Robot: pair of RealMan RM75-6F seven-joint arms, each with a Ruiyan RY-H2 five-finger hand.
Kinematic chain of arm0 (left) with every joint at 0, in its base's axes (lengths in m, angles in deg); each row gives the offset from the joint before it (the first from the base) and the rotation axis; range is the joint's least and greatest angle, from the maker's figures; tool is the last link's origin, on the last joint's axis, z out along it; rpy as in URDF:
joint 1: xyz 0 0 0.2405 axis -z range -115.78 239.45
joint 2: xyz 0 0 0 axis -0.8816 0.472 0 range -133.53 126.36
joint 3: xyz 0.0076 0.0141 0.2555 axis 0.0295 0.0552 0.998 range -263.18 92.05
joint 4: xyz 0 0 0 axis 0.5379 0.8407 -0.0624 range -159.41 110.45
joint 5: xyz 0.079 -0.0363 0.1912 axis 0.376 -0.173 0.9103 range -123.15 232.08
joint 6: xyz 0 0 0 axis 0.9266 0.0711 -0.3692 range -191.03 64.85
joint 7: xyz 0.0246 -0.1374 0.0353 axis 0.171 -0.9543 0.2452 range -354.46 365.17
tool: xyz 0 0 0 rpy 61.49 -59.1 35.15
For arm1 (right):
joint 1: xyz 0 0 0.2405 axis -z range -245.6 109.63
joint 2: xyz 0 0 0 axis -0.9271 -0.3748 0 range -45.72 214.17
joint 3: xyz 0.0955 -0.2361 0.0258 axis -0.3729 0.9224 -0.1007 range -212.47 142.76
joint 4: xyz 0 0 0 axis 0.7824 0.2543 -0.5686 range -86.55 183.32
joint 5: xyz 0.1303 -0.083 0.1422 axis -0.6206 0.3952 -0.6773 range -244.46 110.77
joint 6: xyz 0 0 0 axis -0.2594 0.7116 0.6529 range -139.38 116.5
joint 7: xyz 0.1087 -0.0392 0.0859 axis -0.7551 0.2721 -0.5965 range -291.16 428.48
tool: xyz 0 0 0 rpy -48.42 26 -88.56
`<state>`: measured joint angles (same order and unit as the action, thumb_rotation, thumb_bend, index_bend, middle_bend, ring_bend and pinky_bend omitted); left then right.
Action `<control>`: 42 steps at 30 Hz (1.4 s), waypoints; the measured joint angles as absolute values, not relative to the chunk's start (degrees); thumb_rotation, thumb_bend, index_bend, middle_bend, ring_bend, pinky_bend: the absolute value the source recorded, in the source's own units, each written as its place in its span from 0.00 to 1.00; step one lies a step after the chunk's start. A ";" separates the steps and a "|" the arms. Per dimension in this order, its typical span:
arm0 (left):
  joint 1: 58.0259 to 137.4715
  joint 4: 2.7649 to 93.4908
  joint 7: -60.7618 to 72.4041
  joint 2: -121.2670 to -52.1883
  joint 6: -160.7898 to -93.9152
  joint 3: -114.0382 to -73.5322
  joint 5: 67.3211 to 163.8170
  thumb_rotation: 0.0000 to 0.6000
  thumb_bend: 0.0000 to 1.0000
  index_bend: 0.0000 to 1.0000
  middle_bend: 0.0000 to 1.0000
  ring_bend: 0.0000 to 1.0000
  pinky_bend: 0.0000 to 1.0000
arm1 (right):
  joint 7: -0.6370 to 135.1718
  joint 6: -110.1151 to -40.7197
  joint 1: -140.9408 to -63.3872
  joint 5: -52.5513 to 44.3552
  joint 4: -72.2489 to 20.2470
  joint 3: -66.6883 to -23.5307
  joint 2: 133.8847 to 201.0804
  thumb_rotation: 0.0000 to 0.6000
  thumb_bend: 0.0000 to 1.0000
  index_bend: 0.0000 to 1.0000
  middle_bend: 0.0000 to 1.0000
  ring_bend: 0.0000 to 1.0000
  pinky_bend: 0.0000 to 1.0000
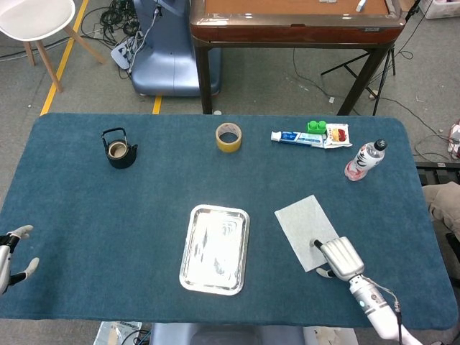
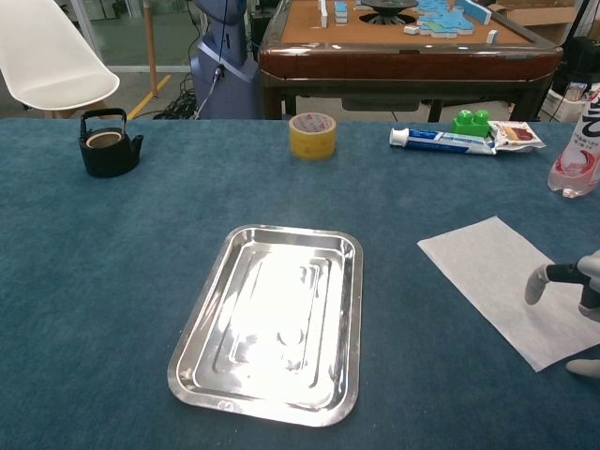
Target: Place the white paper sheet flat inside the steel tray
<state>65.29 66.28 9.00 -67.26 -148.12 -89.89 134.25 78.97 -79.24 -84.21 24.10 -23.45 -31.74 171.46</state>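
A lab: floor cables (image 1: 122,21), blue chair, blue-carpeted table (image 1: 86,215).
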 measured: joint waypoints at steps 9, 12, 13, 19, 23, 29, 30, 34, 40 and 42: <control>65.18 66.53 9.25 -67.14 -148.25 -89.81 134.36 1.00 0.24 0.25 0.36 0.35 0.56 | 78.52 -79.98 -84.32 24.00 -21.72 -31.98 172.86 1.00 0.00 0.36 1.00 1.00 1.00; 65.13 66.55 9.21 -67.08 -148.33 -89.85 134.33 1.00 0.24 0.25 0.36 0.35 0.56 | 78.23 -80.34 -84.42 24.03 -21.25 -32.20 173.22 1.00 0.00 0.36 1.00 1.00 1.00; 65.12 66.53 9.20 -67.07 -148.32 -89.87 134.28 1.00 0.24 0.25 0.36 0.35 0.56 | 78.13 -80.41 -84.46 24.04 -21.09 -32.26 173.33 1.00 0.00 0.36 1.00 1.00 1.00; 65.14 66.44 9.18 -67.10 -148.15 -89.87 134.19 1.00 0.24 0.25 0.36 0.35 0.56 | 77.51 -80.61 -84.79 24.09 -19.97 -32.46 174.14 1.00 0.00 0.36 1.00 1.00 1.00; 65.07 66.50 9.20 -67.11 -148.29 -89.84 134.29 1.00 0.24 0.25 0.36 0.35 0.56 | 76.88 -81.12 -84.88 24.38 -19.52 -32.45 174.52 1.00 0.00 0.36 1.00 1.00 1.00; 65.07 66.50 9.15 -67.09 -148.24 -89.88 134.23 1.00 0.24 0.25 0.36 0.35 0.56 | 76.00 -82.17 -84.95 24.83 -19.15 -32.53 174.76 1.00 0.07 0.36 1.00 1.00 1.00; 65.06 66.50 9.16 -67.10 -148.26 -89.87 134.25 1.00 0.24 0.25 0.36 0.35 0.56 | 75.86 -82.33 -84.96 24.91 -19.11 -32.54 174.78 1.00 0.11 0.36 1.00 1.00 1.00; 65.07 66.51 9.18 -67.11 -148.16 -89.83 134.26 1.00 0.24 0.25 0.36 0.35 0.56 | 75.44 -82.67 -85.04 24.99 -18.91 -32.63 174.84 1.00 0.20 0.36 1.00 1.00 1.00; 65.02 66.54 9.11 -67.06 -148.28 -89.88 134.26 1.00 0.24 0.25 0.36 0.35 0.56 | 75.27 -82.41 -85.23 24.62 -18.80 -32.79 175.02 1.00 0.32 0.39 1.00 1.00 1.00; 64.96 66.61 9.13 -67.02 -148.39 -89.89 134.25 1.00 0.24 0.25 0.36 0.35 0.56 | 75.13 -82.47 -85.24 24.62 -18.83 -32.78 175.08 1.00 0.35 0.41 1.00 1.00 1.00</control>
